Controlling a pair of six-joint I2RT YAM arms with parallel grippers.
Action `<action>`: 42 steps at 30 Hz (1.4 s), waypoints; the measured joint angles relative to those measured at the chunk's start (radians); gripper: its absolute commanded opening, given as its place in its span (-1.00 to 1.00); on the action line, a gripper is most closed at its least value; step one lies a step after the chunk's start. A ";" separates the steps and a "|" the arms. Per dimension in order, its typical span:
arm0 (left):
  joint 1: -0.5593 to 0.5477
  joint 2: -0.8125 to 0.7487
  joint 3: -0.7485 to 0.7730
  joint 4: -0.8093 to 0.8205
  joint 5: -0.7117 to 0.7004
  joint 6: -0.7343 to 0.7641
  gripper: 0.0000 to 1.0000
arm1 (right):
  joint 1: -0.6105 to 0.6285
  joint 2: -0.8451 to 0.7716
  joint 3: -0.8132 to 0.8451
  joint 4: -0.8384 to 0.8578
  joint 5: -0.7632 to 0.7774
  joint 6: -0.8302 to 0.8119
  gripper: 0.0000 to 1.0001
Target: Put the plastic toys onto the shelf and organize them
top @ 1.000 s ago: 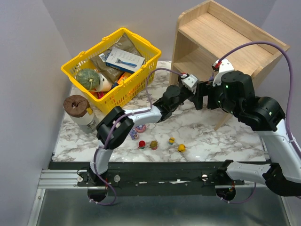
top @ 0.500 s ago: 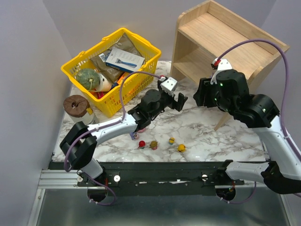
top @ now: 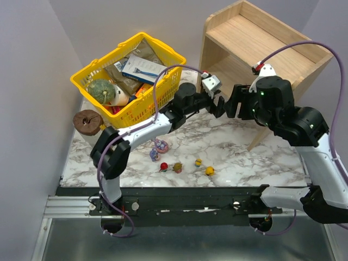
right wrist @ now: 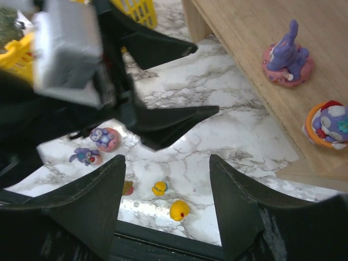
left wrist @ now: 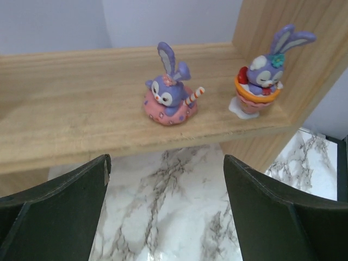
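The wooden shelf (top: 261, 38) stands at 1 o'clock on the marble bench (top: 239, 152). Two of the toys are on its lower board. In the left wrist view, the bunny on a pink ring (left wrist: 169, 98) sits near the front edge of the board. The bunny in an orange cup (left wrist: 260, 81) stands at 3 o'clock from it, right beside the side wall of the shelf. Both are upright and they do not touch.

The left gripper (left wrist: 166, 160) hangs in front of the lower board. Its fingers are spread wide apart and nothing is between them. The right gripper (right wrist: 167, 160) is just beside it, at 3 o'clock from it in the top view. Its fingers are wide apart too, and it holds nothing.

Six more toys are on the bench at 6 o'clock, near the front edge. The pink bunny (top: 161, 145) and the purple bunny (top: 154, 155) are close together. At 4 o'clock from them is a loose row: the red toy (top: 163, 167), the brown toy (top: 177, 167) just beside it, the small yellow toy (top: 199, 162) and the round yellow toy (top: 210, 171).

A yellow basket (top: 163, 92) with packets and a green gourd (top: 101, 91) inside sits at 11 o'clock.
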 measured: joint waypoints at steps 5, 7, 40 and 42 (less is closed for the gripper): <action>0.055 0.185 0.190 0.000 0.157 -0.003 0.91 | -0.001 -0.035 0.078 -0.025 -0.035 -0.014 0.77; 0.064 0.238 0.247 0.000 0.190 -0.002 0.93 | -0.001 -0.048 0.108 -0.035 -0.050 -0.025 0.81; 0.077 0.665 0.789 -0.010 0.505 -0.113 0.54 | -0.001 -0.092 0.140 -0.120 -0.095 -0.085 0.84; 0.077 0.672 0.793 -0.006 0.500 -0.113 0.38 | -0.001 -0.092 0.135 -0.122 -0.095 -0.085 0.84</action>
